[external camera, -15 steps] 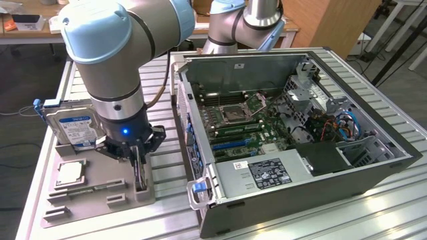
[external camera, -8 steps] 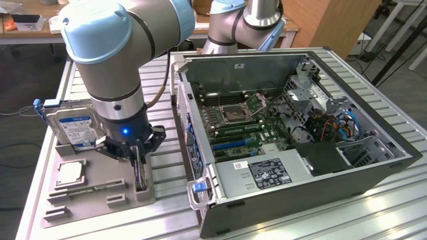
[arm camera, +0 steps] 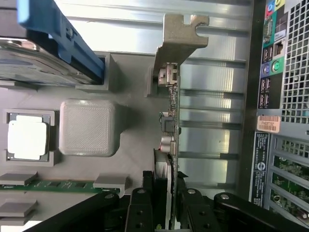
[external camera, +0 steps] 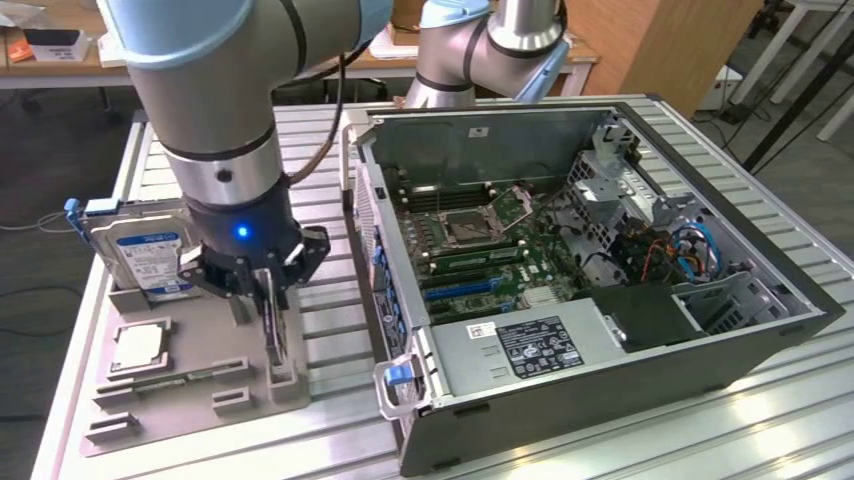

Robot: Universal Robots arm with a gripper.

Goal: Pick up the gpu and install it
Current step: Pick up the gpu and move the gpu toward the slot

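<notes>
Table [external camera: 334,440]: ribbed aluminium slats, bright and reflective. On it, toward the exterior view's left, one matte grey plastic tray [external camera: 200,345] with moulded pockets. Tray and gripper hold four parts: one square silver processor chip [external camera: 139,347] lying flat, one narrow green memory stick [external camera: 180,380] in its slot, one silver hard drive [external camera: 150,262] with a blue label and blue side rails, and one graphics card [arm camera: 171,121]. Card is thin and dark, held on edge just above a slot at the tray's side nearest the case, with the notched silver bracket [arm camera: 179,38] at one end. Gripper [arm camera: 170,203] sits straight over the card, black fingers [arm camera: 145,212] drawn in to a narrow gap and pressed on both faces of it. Card's lower edge looks lifted out of the tray. One small blue light [external camera: 242,232] glows on the wrist. Beside the tray, one open black steel computer case [external camera: 601,400] on its side, with a green motherboard [external camera: 481,250] and a grey power supply [external camera: 534,345] inside. Beyond: wooden furniture [external camera: 667,50], grey floor [external camera: 40,180].
</notes>
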